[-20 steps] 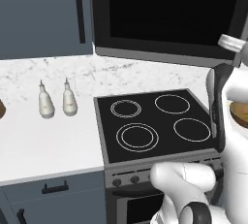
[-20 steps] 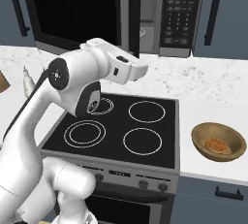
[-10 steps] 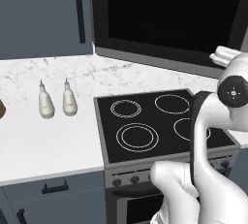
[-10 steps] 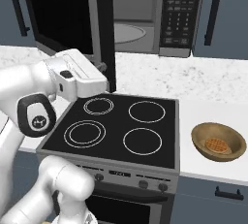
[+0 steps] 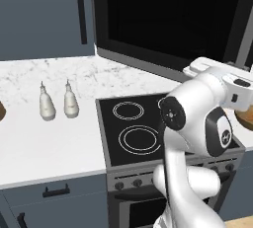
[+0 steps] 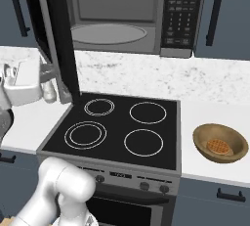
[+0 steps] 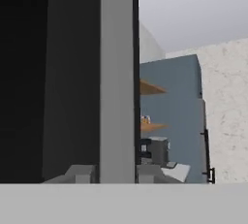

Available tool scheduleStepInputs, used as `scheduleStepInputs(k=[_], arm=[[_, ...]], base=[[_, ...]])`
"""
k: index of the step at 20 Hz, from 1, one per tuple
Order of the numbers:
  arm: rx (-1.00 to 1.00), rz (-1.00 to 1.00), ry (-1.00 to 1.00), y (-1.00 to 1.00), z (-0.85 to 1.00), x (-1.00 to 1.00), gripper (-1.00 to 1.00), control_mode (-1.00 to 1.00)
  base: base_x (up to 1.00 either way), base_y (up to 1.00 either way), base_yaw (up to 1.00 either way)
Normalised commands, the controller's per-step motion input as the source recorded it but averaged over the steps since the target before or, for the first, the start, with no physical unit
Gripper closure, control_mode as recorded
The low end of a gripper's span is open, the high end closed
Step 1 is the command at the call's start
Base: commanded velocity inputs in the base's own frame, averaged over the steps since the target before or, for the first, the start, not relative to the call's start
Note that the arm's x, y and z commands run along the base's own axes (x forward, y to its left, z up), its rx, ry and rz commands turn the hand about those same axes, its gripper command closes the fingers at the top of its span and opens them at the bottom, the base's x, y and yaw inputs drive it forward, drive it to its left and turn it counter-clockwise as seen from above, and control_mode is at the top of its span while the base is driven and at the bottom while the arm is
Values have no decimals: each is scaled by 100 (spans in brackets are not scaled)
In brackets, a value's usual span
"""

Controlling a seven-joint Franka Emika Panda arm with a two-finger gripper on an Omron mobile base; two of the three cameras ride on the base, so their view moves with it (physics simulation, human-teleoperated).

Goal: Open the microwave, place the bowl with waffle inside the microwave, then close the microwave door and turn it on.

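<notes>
The microwave [image 6: 117, 14] hangs above the stovetop [image 6: 119, 127] with its grey cavity and round turntable [image 6: 108, 33] exposed; the microwave door [image 6: 53, 34] stands swung well out to the left, edge-on from the right base view, its black glass broad across the left base view; so the opening step looks all but done. The gripper [image 7: 114, 172] sits at the door's free edge, the grey frame [image 7: 116, 72] running up between the two finger tips in the hand view; the fingers seem to straddle that edge, but whether they pinch it or merely stand beside it I cannot tell. The bowl [image 6: 220, 143], tan and wooden-looking, rests on the white marbled counter [image 6: 215, 98] just right of the stovetop, well below and right of the oven's mouth, with a round waffle [image 6: 218, 146] lying in its hollow; it appears untouched, well apart from the hand. Two pale bottles [image 5: 58, 101] stand side by side on the counter left of the stove, clear of the work. What is left, as I judge it: let go of the door, swing the arm across to the right, lift the bowl and set it on the turntable, push the door shut, then press a button on the dark keypad [image 6: 180, 14] at the oven's right side.
</notes>
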Motion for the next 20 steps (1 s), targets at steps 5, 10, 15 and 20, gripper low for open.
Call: scheduleStepInputs(k=[5, 10, 15, 20], arm=[[-4, -2, 2, 16, -5, 0, -100, -100], [0, 0, 6, 0, -16, 0, -100, -100], [0, 1, 5, 1, -11, -19, -100, -100], [0, 7, 0, 5, 0, -55, -100, -100]], base=[[0, 0, 0], [0, 0, 0], [0, 0, 0], [0, 0, 0]])
